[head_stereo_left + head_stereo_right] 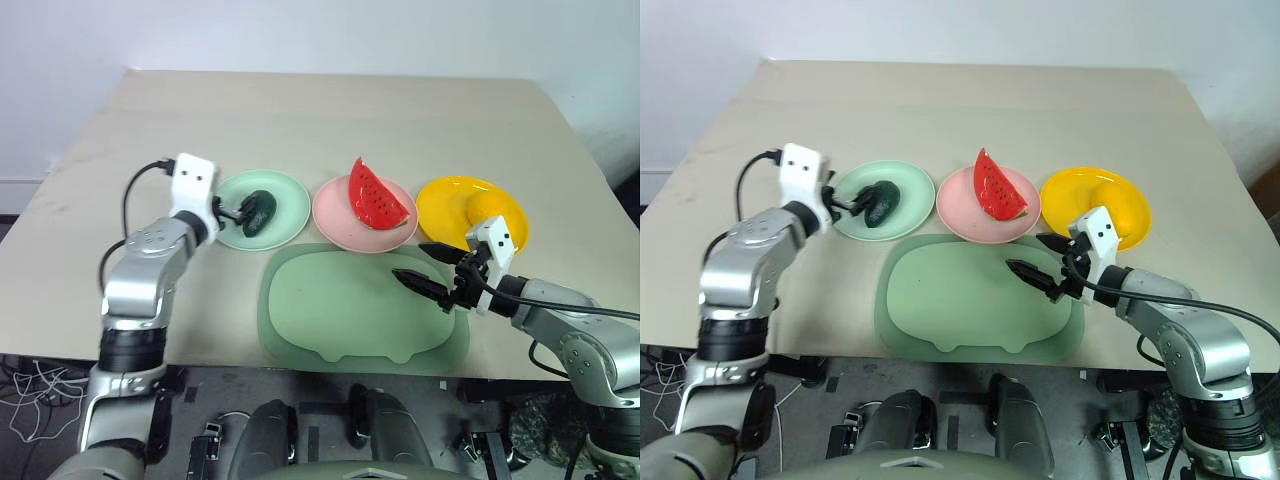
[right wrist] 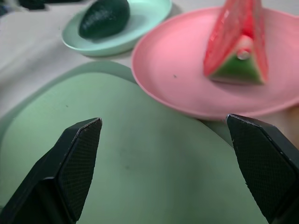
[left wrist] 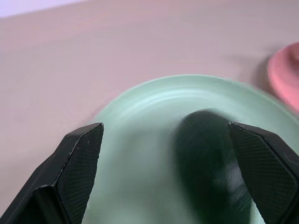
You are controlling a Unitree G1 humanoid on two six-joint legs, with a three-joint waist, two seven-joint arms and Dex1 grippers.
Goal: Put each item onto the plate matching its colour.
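The dark green avocado (image 1: 258, 212) lies on the mint green plate (image 1: 290, 205). My left gripper (image 1: 236, 212) is open at that plate's left rim, its fingers (image 3: 79, 172) spread wide and just clear of the avocado (image 3: 210, 154). The red watermelon slice (image 1: 376, 195) stands on the pink plate (image 1: 335, 225). The yellow fruit (image 1: 487, 205) rests on the yellow plate (image 1: 445, 200). My right gripper (image 1: 408, 259) is open and holds nothing, hovering over the right part of the pale-green tray (image 1: 340, 310), in front of the pink plate (image 2: 187, 79).
The large pale-green tray lies at the table's front edge, below the three plates. Bare tabletop (image 1: 330, 120) stretches behind the plates and to the left of my left arm.
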